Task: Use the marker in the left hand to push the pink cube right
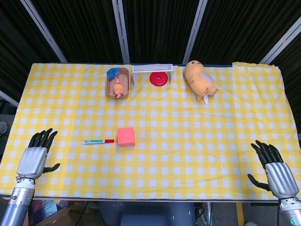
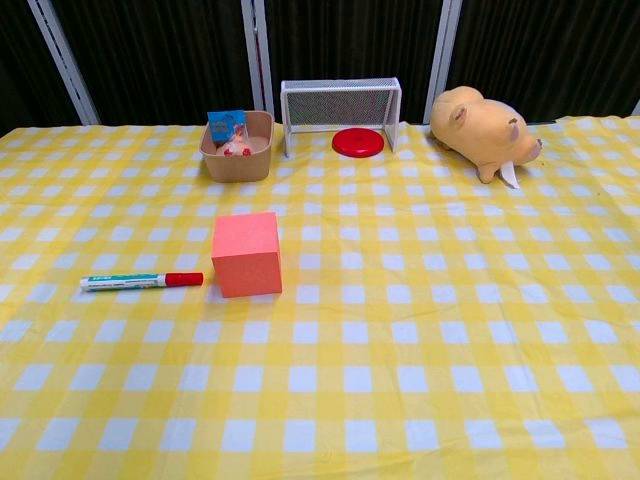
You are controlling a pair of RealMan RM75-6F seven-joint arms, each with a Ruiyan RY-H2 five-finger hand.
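Your left robot hand [image 1: 37,150] hovers empty, fingers apart; marker [image 1: 99,141] lies to its right, red cap aimed at pink cube [image 1: 126,136], ready for pushing.

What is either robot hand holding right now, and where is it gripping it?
Nothing is held. The left robot hand and right robot hand both hover open near the table edge, and the marker lies untouched on the cloth beside the pink cube.

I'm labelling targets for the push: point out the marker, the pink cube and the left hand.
marker [image 2: 140,281]: chest view, middle of its white barrel.
pink cube [image 2: 246,254]: chest view, its front face.
left hand [image 1: 35,153]: head view, back of the open hand.
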